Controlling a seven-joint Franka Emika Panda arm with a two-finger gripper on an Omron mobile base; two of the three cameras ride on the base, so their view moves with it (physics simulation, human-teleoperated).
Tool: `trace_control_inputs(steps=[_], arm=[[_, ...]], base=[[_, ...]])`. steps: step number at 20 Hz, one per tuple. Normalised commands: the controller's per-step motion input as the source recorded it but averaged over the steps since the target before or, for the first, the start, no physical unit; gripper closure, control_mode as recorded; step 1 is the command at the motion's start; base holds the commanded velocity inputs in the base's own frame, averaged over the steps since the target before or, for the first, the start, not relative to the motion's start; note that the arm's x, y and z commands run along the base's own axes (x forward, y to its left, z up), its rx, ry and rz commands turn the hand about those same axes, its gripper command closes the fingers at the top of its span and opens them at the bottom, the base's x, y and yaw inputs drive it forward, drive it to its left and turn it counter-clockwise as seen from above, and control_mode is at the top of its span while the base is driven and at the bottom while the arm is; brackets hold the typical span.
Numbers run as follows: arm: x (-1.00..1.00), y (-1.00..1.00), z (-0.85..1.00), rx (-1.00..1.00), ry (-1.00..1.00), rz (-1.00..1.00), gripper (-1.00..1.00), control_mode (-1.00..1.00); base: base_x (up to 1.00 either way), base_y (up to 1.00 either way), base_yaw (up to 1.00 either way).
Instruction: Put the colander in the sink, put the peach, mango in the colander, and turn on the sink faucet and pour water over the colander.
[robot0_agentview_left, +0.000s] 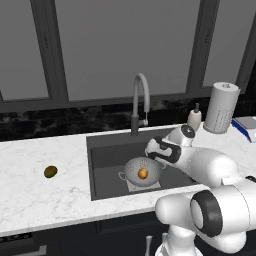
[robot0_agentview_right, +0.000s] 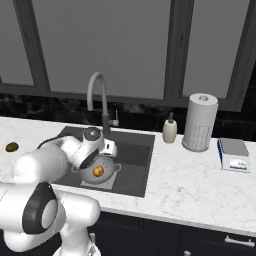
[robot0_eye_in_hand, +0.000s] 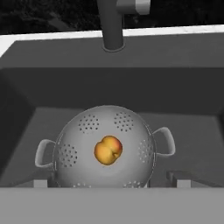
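Colander, a round white-grey perforated bowl, sits at lower centre of my hand view on the dark grey sink floor, holding the orange-red peach. My gripper hovers above, fingers spread, apparently empty. Olive-green oval mango lies left on the white marble counter.

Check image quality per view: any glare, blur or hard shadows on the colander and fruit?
Left base view: flat even light, no glare; mango small and soft on the counter. Right base view: the arm partly covers the colander. Hand view: peach clear and evenly lit, sink walls dim, no hard shadows.
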Motion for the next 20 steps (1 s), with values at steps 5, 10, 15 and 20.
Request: trace_control_inputs(steps=[5, 10, 15, 20], arm=[[-0.23, 0.12, 0.97, 0.00, -0.01, 0.00, -1.00, -1.00], [-0.89, 0.42, 0.70, 0.00, 0.03, 0.00, -1.00, -1.00], [-0.88, 0.71, 0.34, 0.00, 0.05, 0.05, -1.00, -1.00], [-0.55, 1.00, 0.26, 0.00, 0.06, 0.04, -1.00, -1.00]], base=[[0.00, 0.00, 0.00], [0.00, 0.00, 0.00], [0.00, 0.00, 0.00], [0.00, 0.00, 0.00]])
